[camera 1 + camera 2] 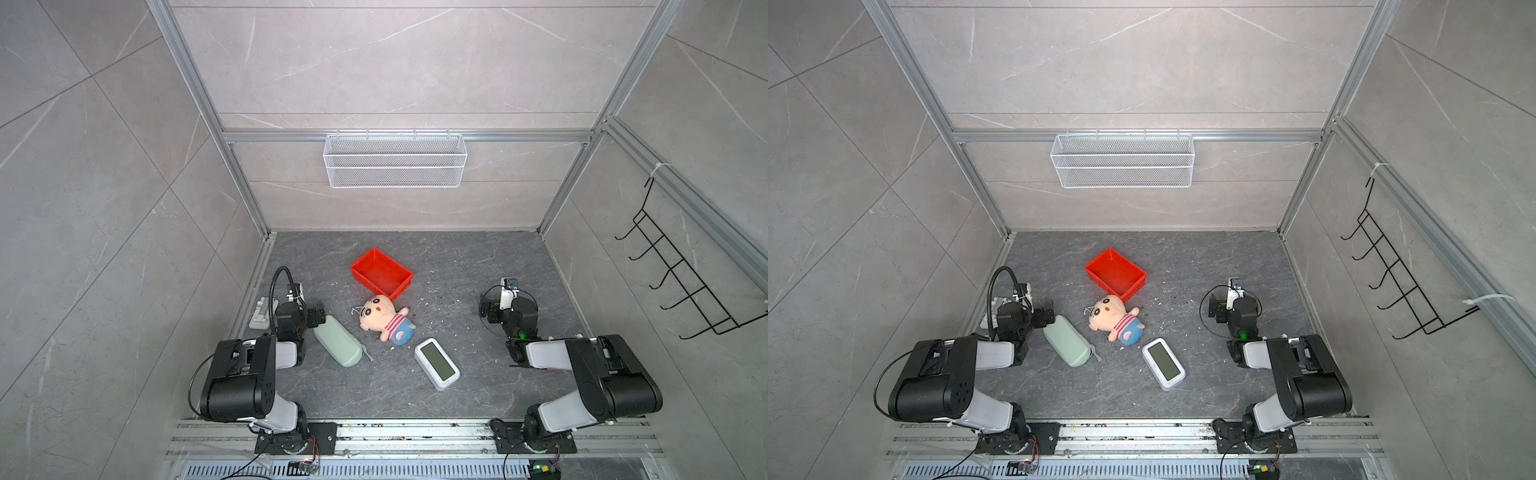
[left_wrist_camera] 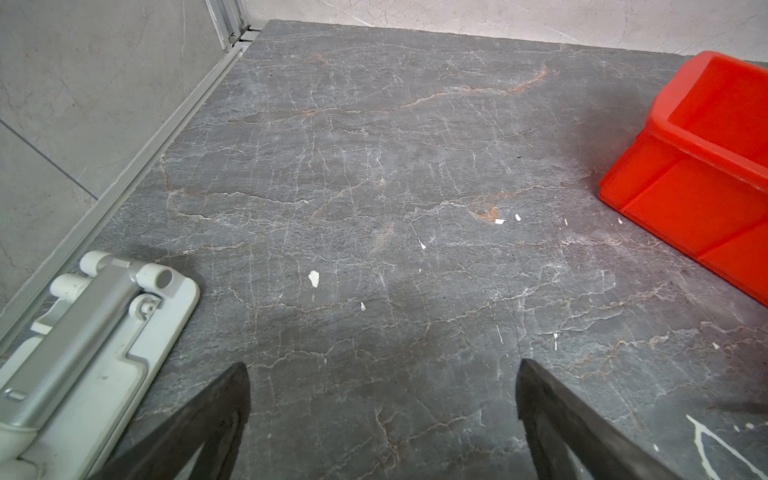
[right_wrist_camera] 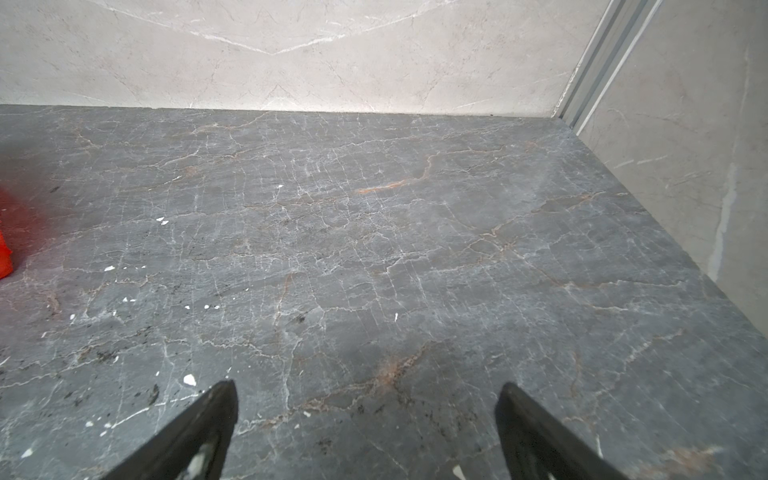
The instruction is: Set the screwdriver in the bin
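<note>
Room is lying open across the dark grey marbled surface toward its far edge; the shallow red plastic bin is sitting mid-width, nearer that edge. Both arms are crouching by the side edges, left gripper and right gripper gaping wide, holding nothing. We are not finding the screwdriver.

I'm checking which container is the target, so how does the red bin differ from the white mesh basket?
The red bin is solid plastic; the white mesh basket is see-through wire. The bin sits askew on the table; the basket hangs on the back rail, square to it. The basket looks much longer than the bin. Both are open-topped and rectangular.
</note>
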`<state>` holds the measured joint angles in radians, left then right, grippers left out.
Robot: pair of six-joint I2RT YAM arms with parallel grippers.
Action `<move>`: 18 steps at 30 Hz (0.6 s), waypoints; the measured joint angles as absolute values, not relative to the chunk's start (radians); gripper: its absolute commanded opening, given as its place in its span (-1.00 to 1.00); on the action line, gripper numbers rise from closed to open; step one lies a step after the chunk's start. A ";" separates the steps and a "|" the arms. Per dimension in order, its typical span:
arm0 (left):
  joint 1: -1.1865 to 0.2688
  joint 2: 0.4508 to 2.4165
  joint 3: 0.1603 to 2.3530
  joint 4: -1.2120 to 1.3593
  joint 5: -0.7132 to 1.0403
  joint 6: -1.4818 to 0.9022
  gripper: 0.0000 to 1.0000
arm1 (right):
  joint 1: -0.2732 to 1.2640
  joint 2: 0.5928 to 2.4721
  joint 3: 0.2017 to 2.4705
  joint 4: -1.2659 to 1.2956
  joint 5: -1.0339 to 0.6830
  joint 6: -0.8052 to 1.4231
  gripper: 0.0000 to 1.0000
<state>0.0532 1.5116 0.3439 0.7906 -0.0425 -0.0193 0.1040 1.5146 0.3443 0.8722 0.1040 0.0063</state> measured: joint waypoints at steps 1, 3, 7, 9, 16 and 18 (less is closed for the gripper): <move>0.053 1.512 0.344 0.791 -0.043 -0.019 1.00 | 0.104 1.515 0.344 0.872 0.104 0.006 0.98; 0.053 1.512 0.344 0.791 -0.043 -0.019 1.00 | 0.104 1.515 0.344 0.872 0.104 0.006 0.98; 0.054 1.512 0.344 0.791 -0.042 -0.019 1.00 | 0.104 1.515 0.344 0.872 0.104 0.006 0.98; 0.055 1.512 0.344 0.791 -0.042 -0.019 1.00 | 0.104 1.515 0.344 0.872 0.104 0.006 0.98; 0.055 1.506 0.344 0.787 -0.034 -0.019 1.00 | 0.104 1.515 0.344 0.872 0.104 0.006 0.98; 0.055 1.486 0.344 0.782 -0.027 -0.018 1.00 | 0.104 1.509 0.344 0.869 0.104 0.006 0.98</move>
